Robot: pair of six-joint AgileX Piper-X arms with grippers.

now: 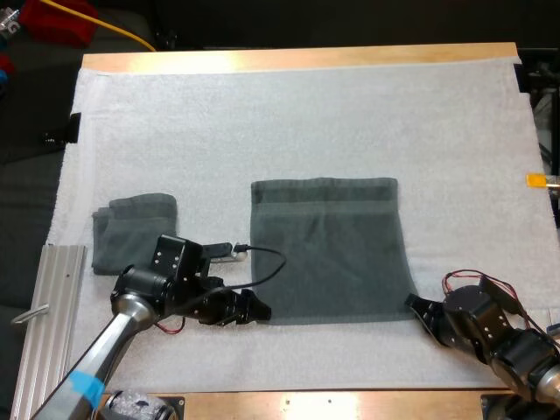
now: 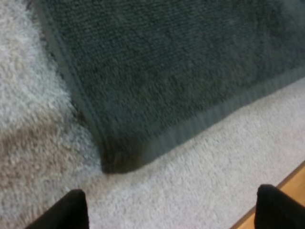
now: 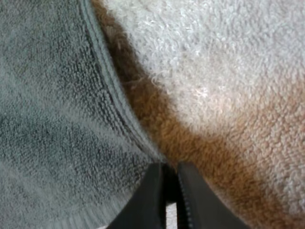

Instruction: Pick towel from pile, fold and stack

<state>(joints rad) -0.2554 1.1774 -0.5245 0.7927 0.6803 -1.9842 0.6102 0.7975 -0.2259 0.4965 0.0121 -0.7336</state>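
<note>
A wooden table (image 1: 297, 59) carries a white, fleecy mat (image 1: 262, 122). At the mat's near left corner lies a ribbed metal rail (image 1: 48, 324).

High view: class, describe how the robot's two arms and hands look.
Left arm: silver tube with blue tape band, black joint blocks, looping black cable, red wires; black left hand. Right arm: rounded black joints, red and black wires; black right hand.

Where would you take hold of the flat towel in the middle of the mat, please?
At its two near corners, coming in low from the near side. The flat towel lies spread on the mat, so only its hemmed corners offer a pinch. My left gripper is open beside one corner, my right gripper at the other.
</note>
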